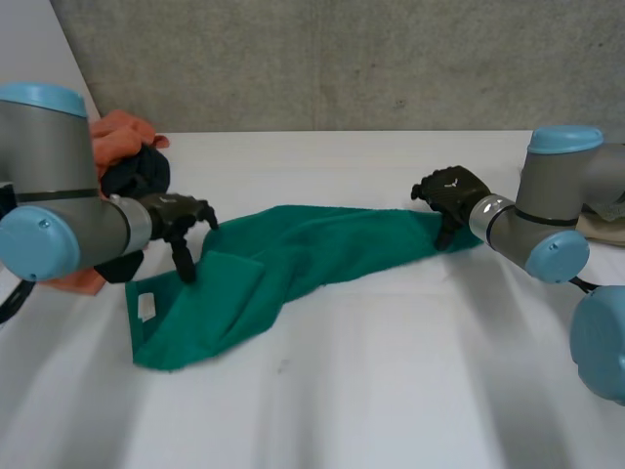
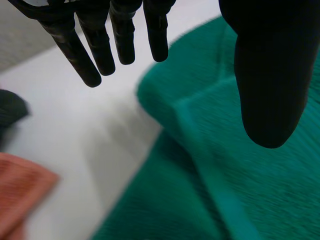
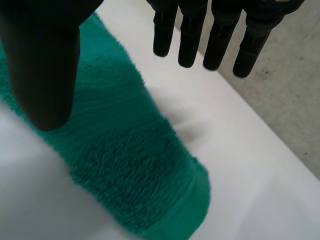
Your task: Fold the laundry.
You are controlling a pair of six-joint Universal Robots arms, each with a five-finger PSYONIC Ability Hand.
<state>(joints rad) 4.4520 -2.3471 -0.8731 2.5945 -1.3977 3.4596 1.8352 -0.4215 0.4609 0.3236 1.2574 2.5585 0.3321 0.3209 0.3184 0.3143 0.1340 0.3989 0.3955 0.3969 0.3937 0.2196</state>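
A green towel (image 1: 293,259) lay crumpled lengthwise across the white counter (image 1: 391,391), its wider end, bearing a small white label (image 1: 147,307), towards the left arm and its narrow end towards the right arm. The left hand (image 1: 181,220) stood over the wider end with its fingers (image 2: 120,35) straight and spread and pointing down at the towel's far edge, and its thumb was above the cloth; it gripped nothing. The right hand (image 1: 451,191) stood at the narrow end, likewise open, with straight fingers (image 3: 220,40) above the bare counter and the thumb above the towel; whether either hand touched the cloth could not be told. An orange cloth (image 1: 122,137) and a dark cloth (image 1: 137,174) lay together behind the left arm, apart from the towel
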